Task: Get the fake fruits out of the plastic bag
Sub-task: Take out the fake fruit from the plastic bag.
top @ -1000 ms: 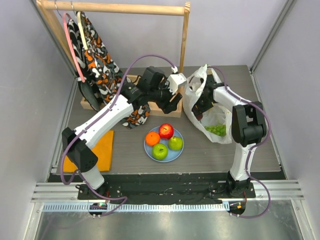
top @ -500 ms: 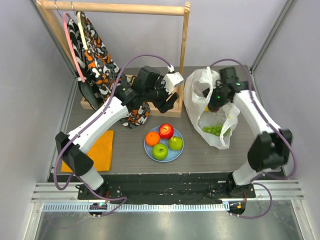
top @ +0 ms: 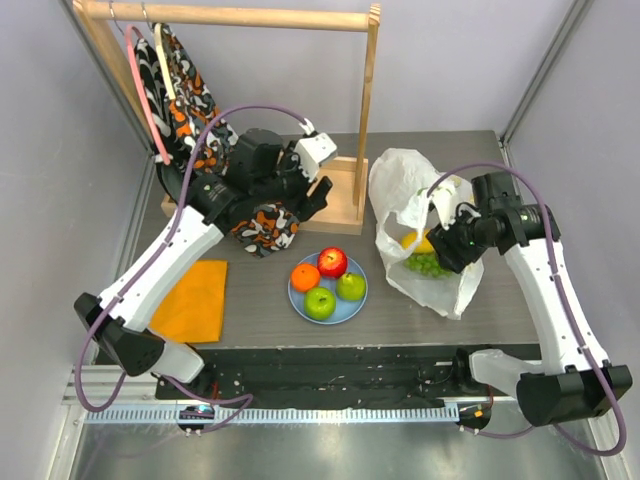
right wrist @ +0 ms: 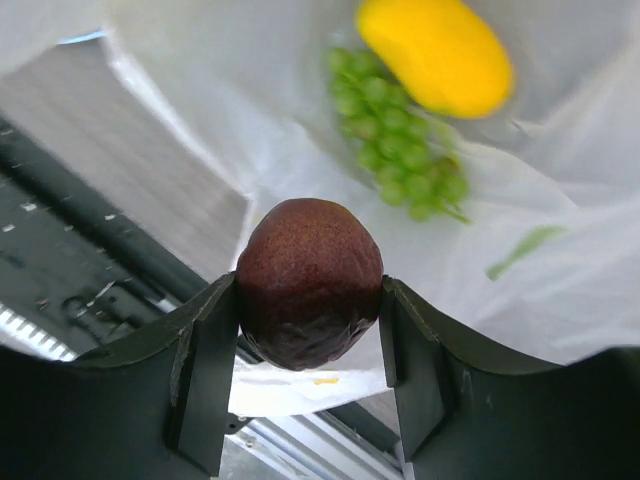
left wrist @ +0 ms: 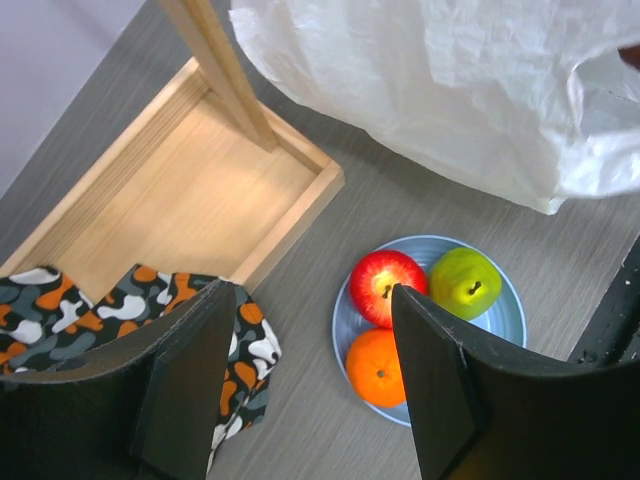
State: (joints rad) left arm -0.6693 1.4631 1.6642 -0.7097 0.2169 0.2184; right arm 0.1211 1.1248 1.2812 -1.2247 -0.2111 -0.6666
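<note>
Currently, the step in hand appears to be carrying one fruit from bag to plate. On the dark grey table (top: 260,295), the crinkly white translucent plastic bag (top: 395,185) lies right of centre, its mouth gaping upward. The shallow wooden rack base (left wrist: 170,190) sits at the back, and the round light-blue plate (left wrist: 495,345) rests just beside the bag's left edge. The left gripper (left wrist: 312,295) hovers above the rack base and plate with jaws spread and nothing between them. The right gripper (right wrist: 308,300) is above the bag's open interior, clamped on the glossy dark purple plastic plum (right wrist: 308,260); both pads bear on the plum's widest part. In the bag lie the oblong yellow plastic mango (right wrist: 435,55) and the green plastic grape bunch (right wrist: 400,150), touching each other. On the plate sit the round glossy plastic orange (top: 305,277), the glossy red apple (top: 332,262), the glossy green apple (top: 320,303) and the small green pear (top: 351,287), packed closely. Recommended procedure: raise the plum clear of the bag's rim before moving left, so the thin film does not snag. Lower it onto bare plate or table, since free space on the plate looks scarce. Release only once the plum is supported, as a smooth round fruit is likely to roll.
</note>
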